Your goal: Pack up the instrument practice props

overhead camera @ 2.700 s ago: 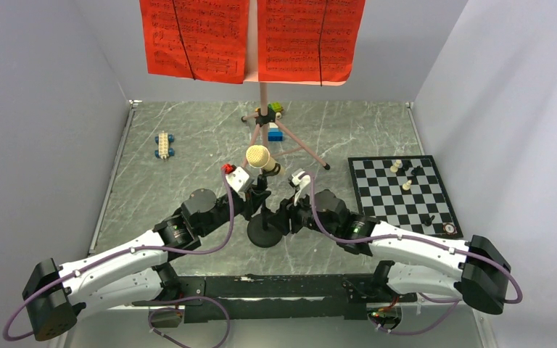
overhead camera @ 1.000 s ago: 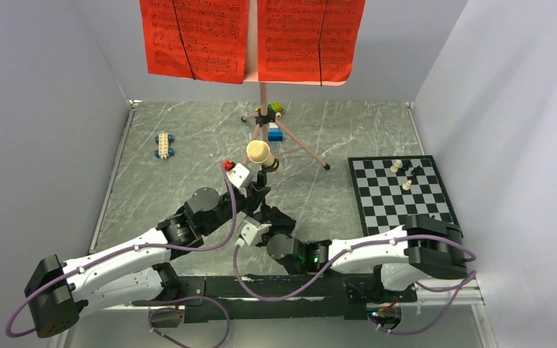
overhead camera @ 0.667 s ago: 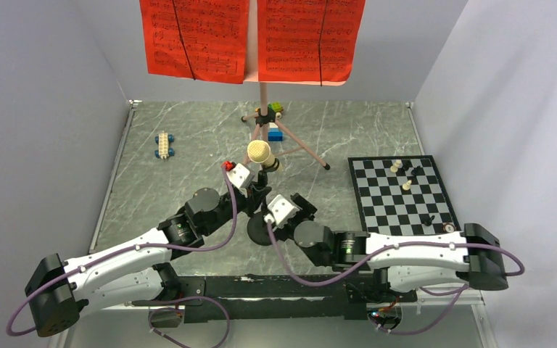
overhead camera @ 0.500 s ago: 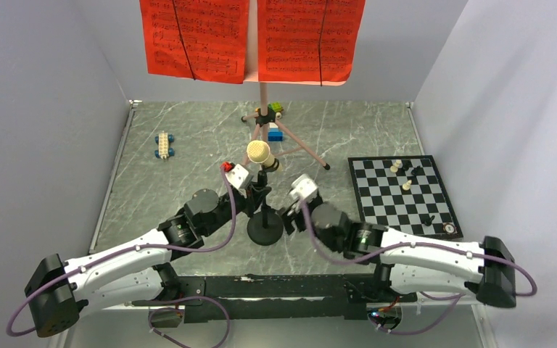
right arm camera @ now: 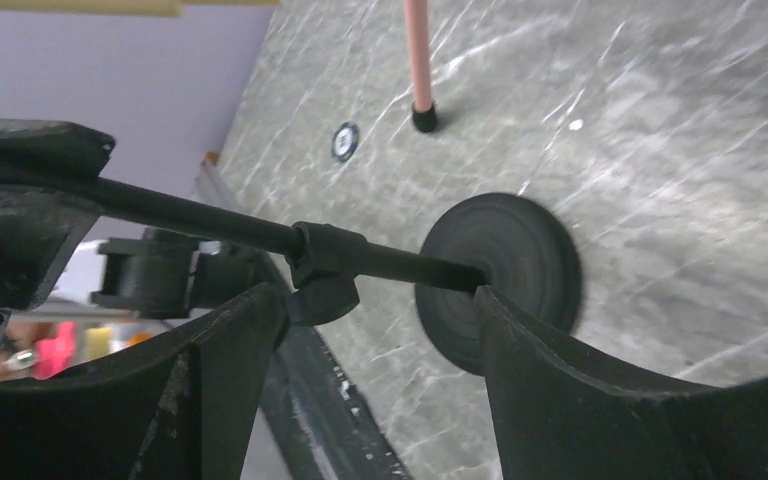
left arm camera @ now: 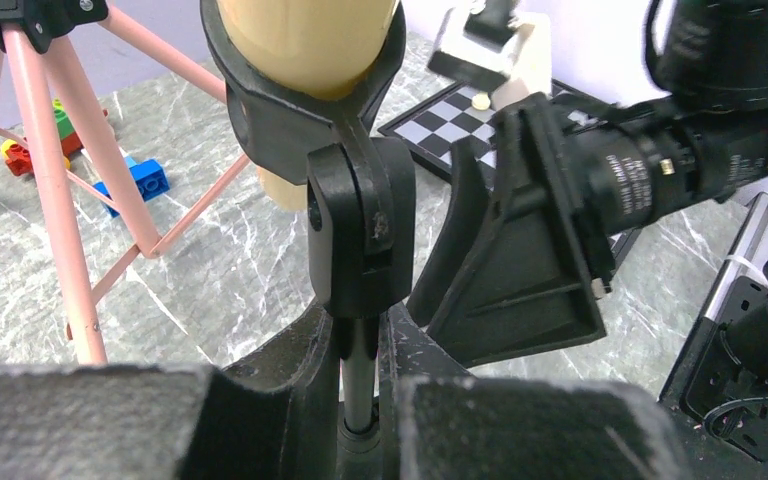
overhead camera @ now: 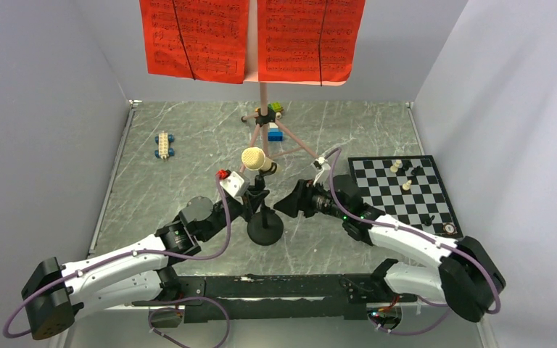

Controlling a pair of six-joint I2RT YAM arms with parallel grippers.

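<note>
Comparing with a second ago, we find the pink music stand (overhead camera: 263,94) unmoved at the back, while the right gripper (right arm camera: 378,295) has turned but stayed near the middle. It stands released, fingers spread wide just beside the pole of the small black mic stand (overhead camera: 265,228), not touching it. Our left gripper (left arm camera: 360,340) stays clenched on that pole, just beneath the beige microphone (overhead camera: 255,158).

Red pages (overhead camera: 194,36) are hanging on the pink stand (overhead camera: 264,93); the beige microphone (overhead camera: 254,158) is sitting in the black mic stand (overhead camera: 265,229).
</note>
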